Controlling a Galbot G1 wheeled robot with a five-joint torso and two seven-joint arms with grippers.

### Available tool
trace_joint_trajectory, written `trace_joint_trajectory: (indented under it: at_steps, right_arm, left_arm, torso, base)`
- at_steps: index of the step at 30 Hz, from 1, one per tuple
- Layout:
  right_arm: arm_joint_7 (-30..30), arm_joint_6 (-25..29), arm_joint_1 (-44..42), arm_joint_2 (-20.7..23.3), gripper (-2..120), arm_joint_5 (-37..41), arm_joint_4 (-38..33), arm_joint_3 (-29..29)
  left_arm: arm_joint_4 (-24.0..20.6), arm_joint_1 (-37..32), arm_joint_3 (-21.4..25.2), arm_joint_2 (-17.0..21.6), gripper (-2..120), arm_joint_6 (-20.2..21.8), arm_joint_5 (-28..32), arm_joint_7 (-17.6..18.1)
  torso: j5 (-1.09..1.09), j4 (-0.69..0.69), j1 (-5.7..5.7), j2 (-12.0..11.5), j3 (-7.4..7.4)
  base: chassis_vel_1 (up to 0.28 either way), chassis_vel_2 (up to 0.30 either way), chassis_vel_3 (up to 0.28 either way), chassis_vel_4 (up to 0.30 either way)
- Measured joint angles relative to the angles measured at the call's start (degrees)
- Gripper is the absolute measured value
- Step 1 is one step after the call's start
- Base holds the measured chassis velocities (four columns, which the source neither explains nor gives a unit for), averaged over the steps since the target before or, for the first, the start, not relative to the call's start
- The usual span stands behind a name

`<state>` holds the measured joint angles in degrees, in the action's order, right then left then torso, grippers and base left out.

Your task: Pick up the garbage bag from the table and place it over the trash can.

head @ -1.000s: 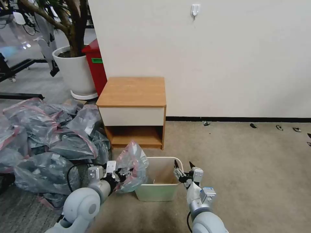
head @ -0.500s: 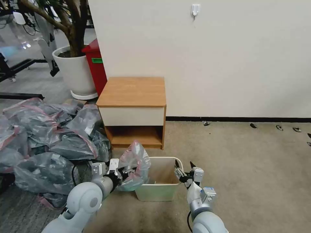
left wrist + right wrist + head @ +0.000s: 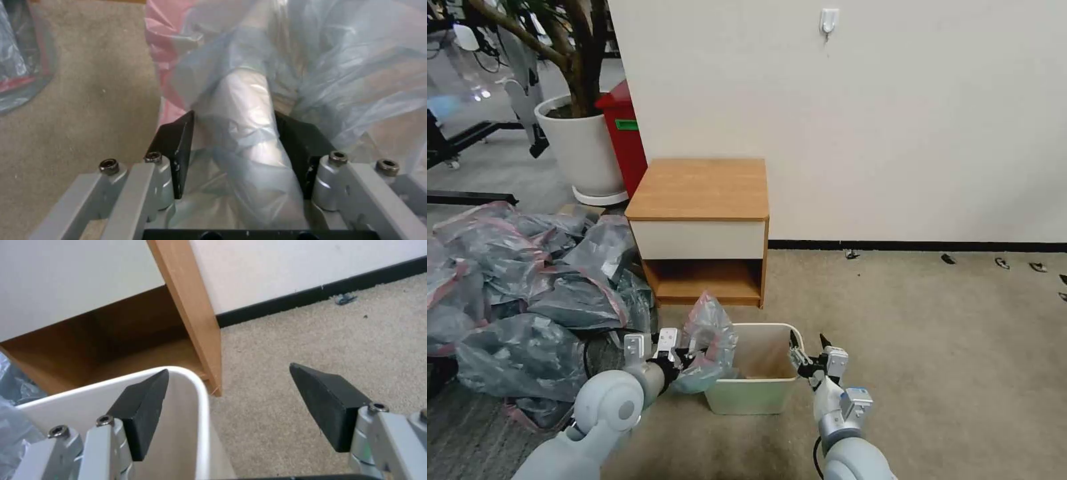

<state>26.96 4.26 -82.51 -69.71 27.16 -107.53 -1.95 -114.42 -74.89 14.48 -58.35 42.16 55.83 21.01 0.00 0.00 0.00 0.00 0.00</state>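
The garbage bag (image 3: 710, 333), translucent grey with a pink-red band, hangs bunched over the left rim of the cream trash can (image 3: 754, 397). My left gripper (image 3: 684, 360) is closing on the garbage bag (image 3: 249, 110). In the left wrist view the left gripper (image 3: 235, 115) has its black fingers on either side of a rounded edge wrapped in the plastic. My right gripper (image 3: 806, 337) is open at the can's far right corner. In the right wrist view the right gripper (image 3: 229, 370) has one finger inside the trash can rim (image 3: 198, 386) and one outside. The table (image 3: 700, 187) stands just behind.
A big heap of grey bags (image 3: 527, 280) covers the floor on the left. Behind it are a white planter (image 3: 580, 150) and a red bin (image 3: 624, 140). The wall runs behind the table. Open carpet (image 3: 927, 347) lies to the right.
My left gripper has moved down a little with the bag at the can's left rim. The right gripper has barely shifted.
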Motion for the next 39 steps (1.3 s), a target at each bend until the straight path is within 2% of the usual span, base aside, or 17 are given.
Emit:
trace_joint_trajectory:
  at_steps: [16,19,22,24,30,33,39]
  right_arm:
    - [0.0,0.4,-0.1,-0.3,74,-0.6,0.3,0.0]
    - [0.0,0.4,-0.2,-0.3,74,-0.7,0.3,-0.2]
    - [0.0,0.5,-0.4,-0.3,74,-0.7,0.2,-0.4]
    - [0.0,0.5,-0.4,-0.3,74,-0.8,0.2,-0.5]
    - [0.0,0.6,-0.4,-0.2,74,-0.8,0.1,-0.7]
    - [0.0,0.7,-0.4,-0.2,74,-0.9,0.0,-0.7]
    - [0.0,0.7,-0.4,0.4,74,-1.5,-1.0,-1.0]
  left_arm:
    - [2.0,3.6,-4.3,1.8,45,-0.2,4.3,3.9]
    - [2.2,4.1,-5.1,2.2,40,-0.3,4.7,4.2]
    - [2.3,4.4,-5.8,2.9,27,-0.3,5.1,4.5]
    - [2.3,4.4,-5.9,3.1,25,-0.3,5.2,4.6]
    - [2.3,4.5,-6.1,4.0,7,-0.3,8.1,6.2]
    - [2.4,4.9,-6.2,4.2,4,-0.3,9.9,7.6]
    - [2.3,4.9,-5.3,4.1,4,-0.2,10.6,7.9]
  torso:
    - [0.03,0.01,0.0,0.0,-0.01]
    - [0.04,0.02,0.0,0.0,-0.01]
    - [0.02,0.01,0.0,0.0,-0.02]
    - [0.02,0.01,0.0,0.0,-0.02]
    - [0.01,0.0,0.0,0.0,-0.01]
    - [0.01,0.0,0.0,0.0,-0.01]
    - [-0.02,-0.01,0.0,0.0,0.0]
  base:
    - [0.0,0.0,0.0,0.0]
    - [0.0,0.0,0.0,0.0]
    - [0.0,0.0,0.0,0.0]
    - [0.0,0.0,0.0,0.0]
    - [0.0,0.0,0.0,0.0]
    - [0.0,0.0,0.0,0.0]
    - [0.0,0.0,0.0,0.0]
